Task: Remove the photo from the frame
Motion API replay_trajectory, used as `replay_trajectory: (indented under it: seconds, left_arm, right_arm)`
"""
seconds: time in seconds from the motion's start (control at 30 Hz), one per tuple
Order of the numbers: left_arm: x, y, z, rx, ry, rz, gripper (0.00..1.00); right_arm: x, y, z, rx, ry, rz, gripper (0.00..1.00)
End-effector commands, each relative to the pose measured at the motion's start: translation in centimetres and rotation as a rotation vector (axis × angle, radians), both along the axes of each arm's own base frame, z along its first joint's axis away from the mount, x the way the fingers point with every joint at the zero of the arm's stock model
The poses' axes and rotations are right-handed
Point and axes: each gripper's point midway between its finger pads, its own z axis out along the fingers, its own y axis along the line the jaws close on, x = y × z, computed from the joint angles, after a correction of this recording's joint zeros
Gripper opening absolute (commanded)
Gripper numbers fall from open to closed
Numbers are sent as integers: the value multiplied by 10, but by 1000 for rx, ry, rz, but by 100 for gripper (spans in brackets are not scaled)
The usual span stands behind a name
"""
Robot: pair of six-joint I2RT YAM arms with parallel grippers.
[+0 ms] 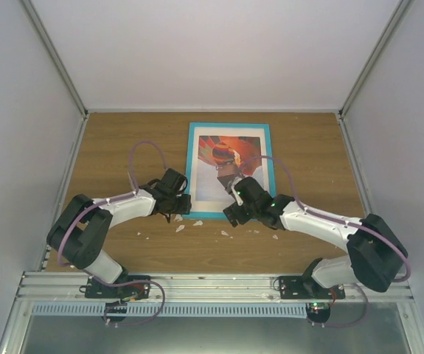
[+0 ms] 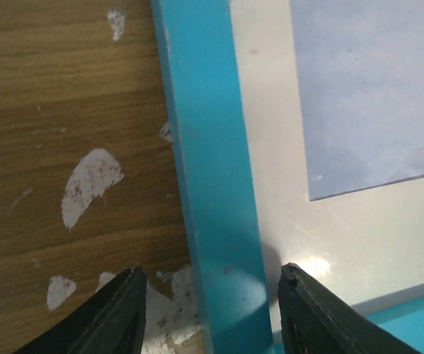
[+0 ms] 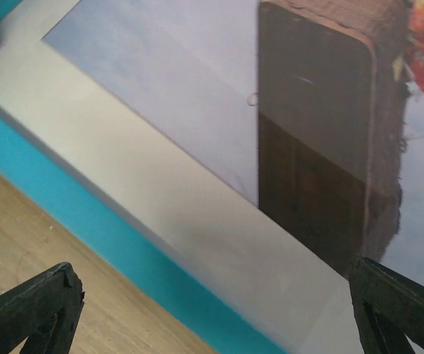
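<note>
The turquoise frame point(image 1: 190, 166) lies face up in the middle of the wooden table, with the hot-air balloon photo point(image 1: 230, 156) inside it behind a white mat point(image 2: 270, 147). My left gripper point(image 1: 185, 203) is low at the frame's near left corner. Its fingers point(image 2: 119, 310) straddle the left rail point(image 2: 212, 184), one over the table and one over the mat, with a gap on both sides. My right gripper point(image 1: 234, 203) hovers wide open over the frame's lower edge point(image 3: 86, 214). The photo's brown basket point(image 3: 315, 110) and pale sky point(image 3: 160, 66) lie below it.
White chipped patches point(image 2: 90, 184) and small white scraps point(image 1: 197, 223) mark the wood near the frame's bottom edge. White enclosure walls point(image 1: 20, 110) stand left, right and behind. A metal rail point(image 1: 212, 284) carries both arm bases at the near edge.
</note>
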Motion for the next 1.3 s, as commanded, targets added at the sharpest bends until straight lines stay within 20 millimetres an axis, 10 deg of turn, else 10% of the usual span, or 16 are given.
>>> replay_trajectory:
  seconds: [0.0,0.7,0.97,1.27]
  left_arm:
    - [12,-4,7,32,-47,-4,48]
    - [13,-3,-6,113,-29,-24,20]
    - [20,-5,15,110,-67,-22,0]
    - [25,-6,42,96,-107,-10,0]
  right_arm:
    - [2,19,10,-62,-117,75,98]
    - [-39,65,12,-132,-377,417,94]
    - [-46,69,5,-244,-476,453,93]
    - [-54,82,-2,-382,-568,465,93]
